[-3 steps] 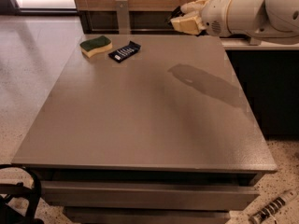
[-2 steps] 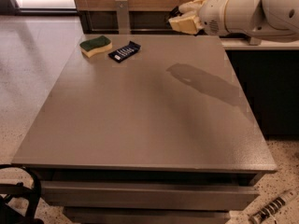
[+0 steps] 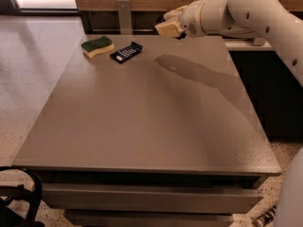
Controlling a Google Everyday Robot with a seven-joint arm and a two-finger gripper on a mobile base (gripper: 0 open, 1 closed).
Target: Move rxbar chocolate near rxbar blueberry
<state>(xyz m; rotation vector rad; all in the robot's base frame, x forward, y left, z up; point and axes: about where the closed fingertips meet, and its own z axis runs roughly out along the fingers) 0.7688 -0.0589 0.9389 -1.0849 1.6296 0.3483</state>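
A flat dark navy bar with rows of white lettering, the rxbar blueberry (image 3: 126, 52), lies on the grey table (image 3: 142, 117) near its far left corner. My gripper (image 3: 167, 27) hangs over the far edge of the table, to the right of this bar and apart from it, a little above the surface. The white arm reaches in from the right. The rxbar chocolate does not show anywhere on the table. A small dark bit shows under the gripper, but I cannot tell what it is.
A green-and-yellow sponge (image 3: 97, 46) lies just left of the blue bar. A wooden wall with a metal bracket (image 3: 124, 14) runs behind the table. A dark counter (image 3: 265, 79) stands to the right. A black object (image 3: 19, 202) sits at the lower left.
The gripper and arm have moved left along the table's far edge, closer to the blue bar. The bar and sponge have not moved.
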